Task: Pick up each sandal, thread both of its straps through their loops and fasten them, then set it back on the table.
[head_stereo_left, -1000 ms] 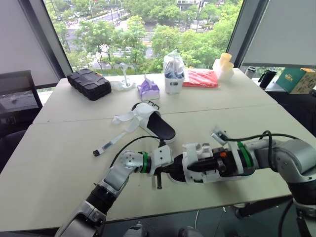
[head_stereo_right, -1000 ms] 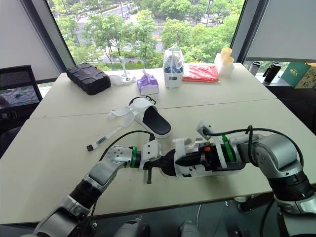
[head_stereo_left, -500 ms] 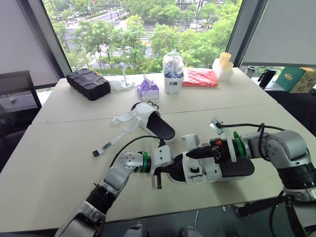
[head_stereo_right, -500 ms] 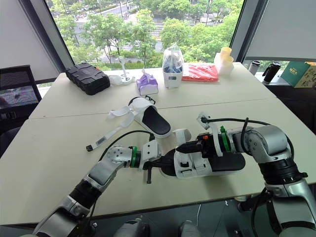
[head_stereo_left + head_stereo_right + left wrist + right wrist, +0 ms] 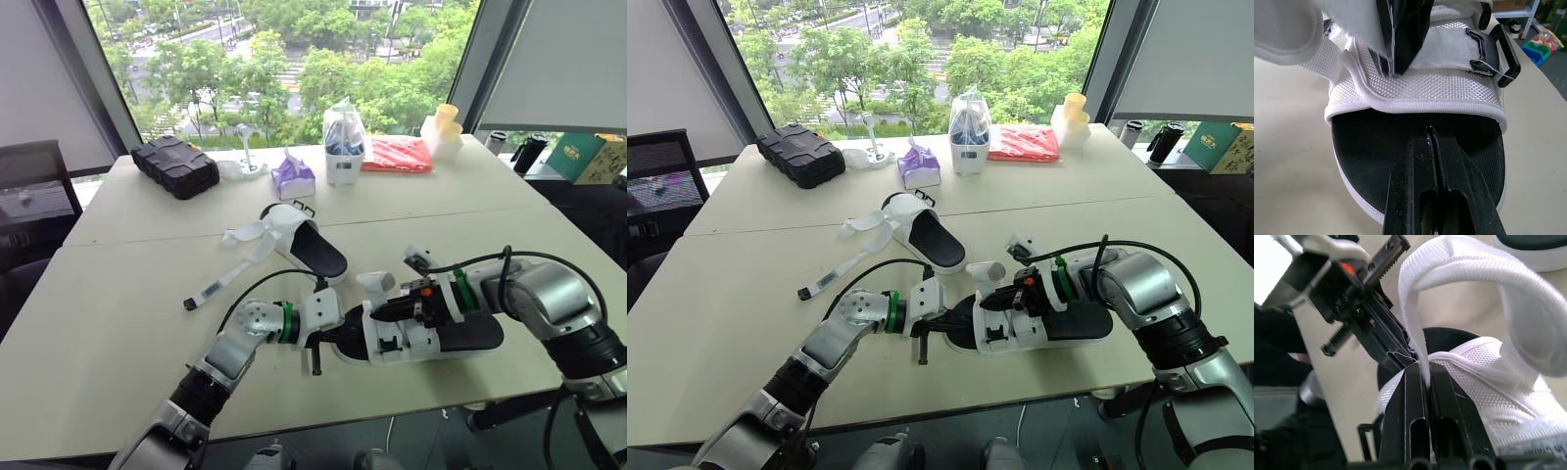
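Item: white-strapped black-footbed sandal (image 5: 465, 335). Likely light, sole stiff, webbing limp. My right pincer (image 5: 1422, 369) clamps white webbing strap (image 5: 1464, 279); left pincer (image 5: 1431, 131) closed, toe just ahead. Best hold: strap end.

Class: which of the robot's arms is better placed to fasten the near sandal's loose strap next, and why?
Right. The right gripper has its jaws pinched on the white strap above the near sandal; the left gripper sits shut at the toe end.

My right gripper (image 5: 376, 311) has moved across and lower over the near sandal (image 5: 470, 335); the white strap (image 5: 373, 283) it pinches now arches up above the upper.
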